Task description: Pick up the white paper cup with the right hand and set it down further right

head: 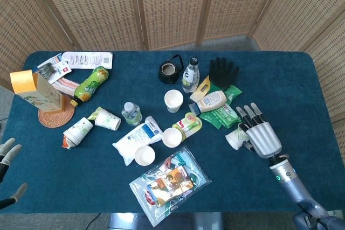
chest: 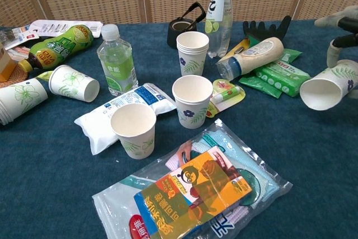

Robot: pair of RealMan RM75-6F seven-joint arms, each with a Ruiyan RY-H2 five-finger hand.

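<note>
From the head view, the right hand (head: 262, 134) sits over the right part of the blue table (head: 302, 95), fingers pointing away from the robot, with the white paper cup (head: 235, 139) tucked against its left side; the cup's open mouth and much of its side show past the hand. The cup lies just below the green wipes packet (head: 222, 114), apart from it. The left hand (head: 7, 152) is raised at the table's left edge, fingers apart, holding nothing.

In the chest view, the cup (chest: 327, 86) is tipped on its side, mouth facing the camera and clear of the cloth, so it is being carried. The right hand (chest: 342, 32) shows only as fingers at the frame's right border, curled over the cup's top; how the thumb supports it from below is probably hidden, so the firmness of the grip is unclear.

To finish this step well, the carry should run on to the right, clear of the wipes packet. The cup wants turning upright before it comes down, and the fingers should release only once its base sits flat, since thin paper walls crush under a hard squeeze
</note>
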